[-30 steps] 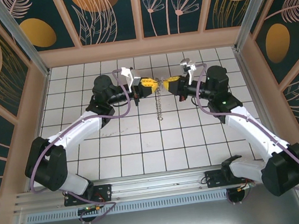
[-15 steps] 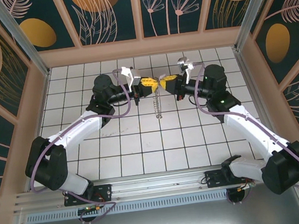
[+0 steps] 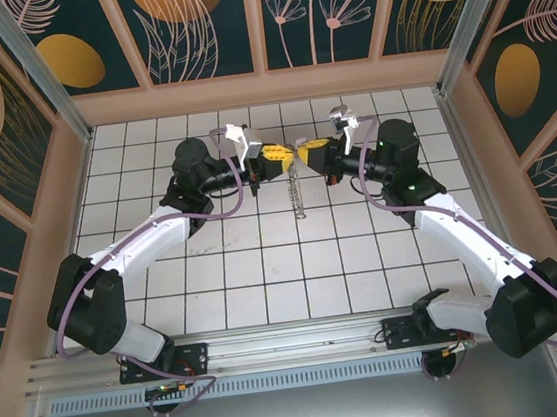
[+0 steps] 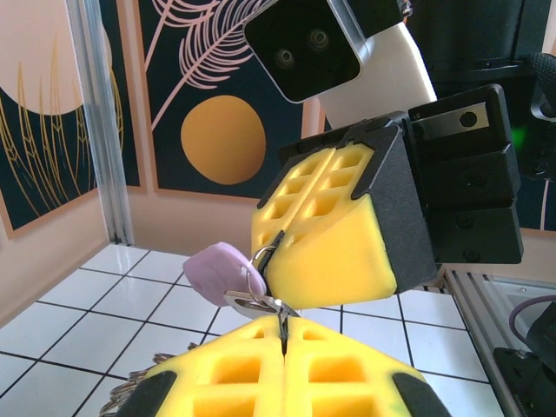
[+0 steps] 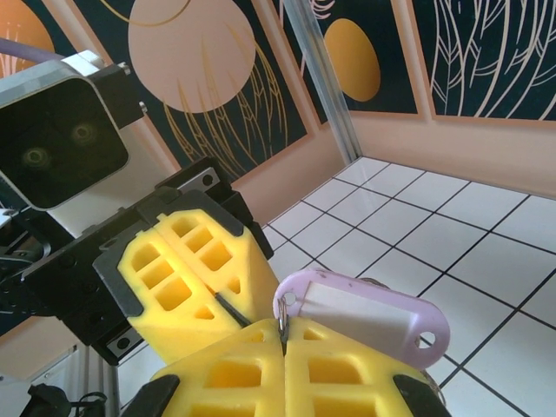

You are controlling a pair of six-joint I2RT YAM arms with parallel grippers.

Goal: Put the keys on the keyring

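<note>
Above the far middle of the tiled table [image 3: 265, 270], the left gripper [image 4: 284, 334], clamped on the dangling keyring [image 3: 297, 196], meets the right gripper [image 5: 282, 340] tip to tip, which pinches the lilac key [image 5: 365, 317] by its small ring, its head trailing sideways.

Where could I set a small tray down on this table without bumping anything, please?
Bare: the near-middle tiles between left arm, right arm and front rail, and the far-left corner by the wall. Crowded: the far middle, where the left end effector and right end effector meet, shut, at the key and keyring.
</note>
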